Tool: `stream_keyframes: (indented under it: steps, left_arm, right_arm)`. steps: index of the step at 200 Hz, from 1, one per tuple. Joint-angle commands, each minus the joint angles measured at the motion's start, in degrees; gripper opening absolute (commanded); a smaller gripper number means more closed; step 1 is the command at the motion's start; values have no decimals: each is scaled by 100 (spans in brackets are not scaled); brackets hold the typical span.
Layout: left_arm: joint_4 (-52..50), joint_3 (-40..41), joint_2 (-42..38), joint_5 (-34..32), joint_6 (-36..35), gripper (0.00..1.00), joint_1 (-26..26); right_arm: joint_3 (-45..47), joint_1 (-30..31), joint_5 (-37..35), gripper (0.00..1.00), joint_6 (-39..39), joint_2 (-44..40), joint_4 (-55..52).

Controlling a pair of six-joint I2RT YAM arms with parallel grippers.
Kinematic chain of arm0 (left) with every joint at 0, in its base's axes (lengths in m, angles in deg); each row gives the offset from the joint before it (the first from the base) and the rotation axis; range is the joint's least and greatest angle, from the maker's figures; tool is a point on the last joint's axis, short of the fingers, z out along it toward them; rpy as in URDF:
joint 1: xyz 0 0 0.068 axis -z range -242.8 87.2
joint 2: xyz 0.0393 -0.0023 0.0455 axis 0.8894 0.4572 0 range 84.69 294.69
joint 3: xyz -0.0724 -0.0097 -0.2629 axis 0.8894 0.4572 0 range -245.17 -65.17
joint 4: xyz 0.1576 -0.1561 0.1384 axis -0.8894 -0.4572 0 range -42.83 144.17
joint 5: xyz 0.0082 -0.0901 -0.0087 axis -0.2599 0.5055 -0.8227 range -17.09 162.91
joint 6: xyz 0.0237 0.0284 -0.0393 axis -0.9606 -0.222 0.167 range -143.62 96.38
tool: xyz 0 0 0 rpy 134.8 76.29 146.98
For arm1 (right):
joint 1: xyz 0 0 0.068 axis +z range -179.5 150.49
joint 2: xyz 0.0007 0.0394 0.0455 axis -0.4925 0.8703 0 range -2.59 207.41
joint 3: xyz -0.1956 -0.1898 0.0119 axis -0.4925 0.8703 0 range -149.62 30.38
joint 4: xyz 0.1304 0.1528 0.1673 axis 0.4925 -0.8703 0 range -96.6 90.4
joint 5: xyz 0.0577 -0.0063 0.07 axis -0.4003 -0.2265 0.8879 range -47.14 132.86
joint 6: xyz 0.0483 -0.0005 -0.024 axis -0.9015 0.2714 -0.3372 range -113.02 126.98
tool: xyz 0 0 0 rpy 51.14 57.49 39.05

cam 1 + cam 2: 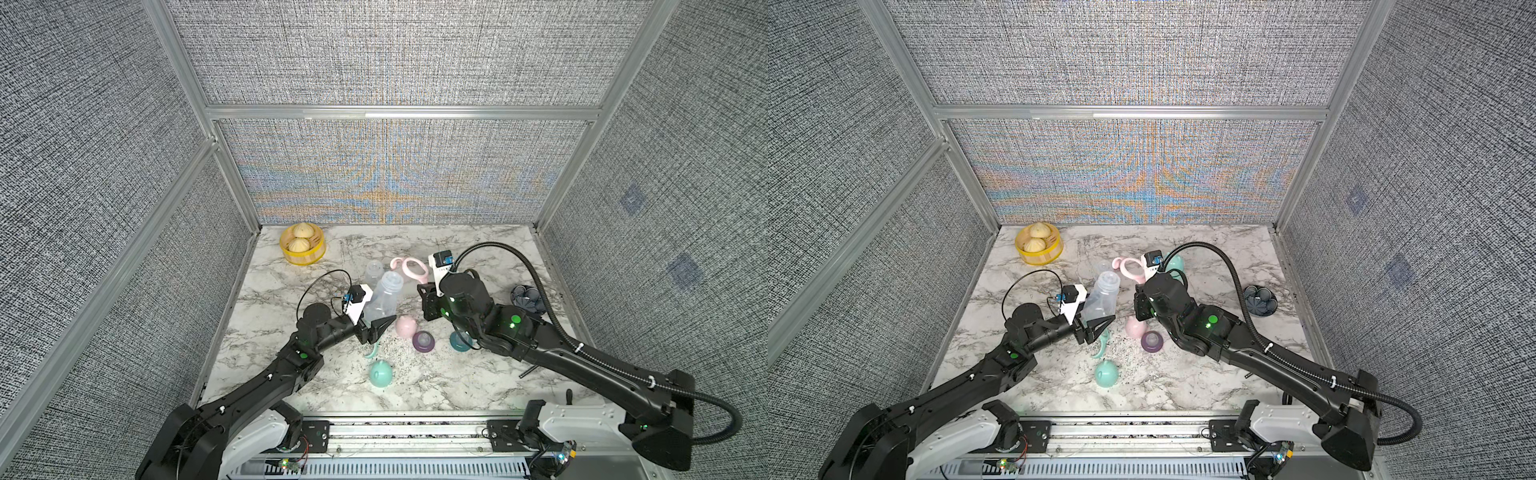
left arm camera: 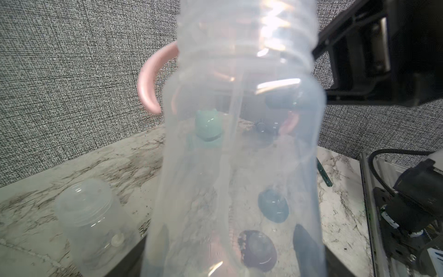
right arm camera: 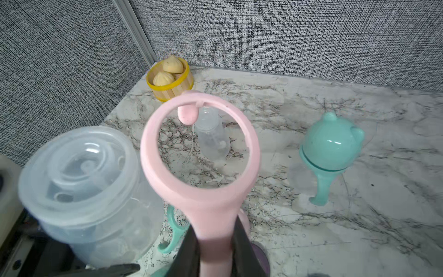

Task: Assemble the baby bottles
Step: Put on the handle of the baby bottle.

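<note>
Centrally, the left gripper (image 1: 376,329) clamped a tilted clear bottle (image 1: 384,297); the right gripper (image 3: 215,251) pinched the pink handle ring (image 3: 211,203) just right of its neck. Skewed, the ring could jam on the threads.

A yellow basket (image 1: 306,261) holding two buns (image 1: 300,244) stands in the table's (image 1: 457,395) back corner, well beyond the left end effector (image 1: 378,323) and off to its left. A dark patterned bowl (image 1: 1260,300) sits well to the right of the right end effector (image 1: 424,287), near the table's right edge. A small dark stick (image 1: 525,371) lies nearer the front than that end effector, to its right. Grey fabric walls (image 1: 374,54) in an aluminium frame (image 1: 403,112) close in three sides.
</note>
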Motion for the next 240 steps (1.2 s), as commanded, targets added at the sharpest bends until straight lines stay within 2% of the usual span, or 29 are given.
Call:
stream_keyframes:
  steps: [1,85,203,240]
  left_arm:
    - [497,19,110,227,13,13,-6]
    - [892,-33,417,323,102,11,-4]
    - [1174,25,472,270,164,10,-7]
    - [1520,151,426,122,252,10,-4]
  right_arm:
    - [-202,14,3,17,308,39,-311]
    - [-635,271,306,17,676,187,-504]
    - [-280,601,518,17,681,154,-269]
    - [-214,619,780,17,681,172,-261]
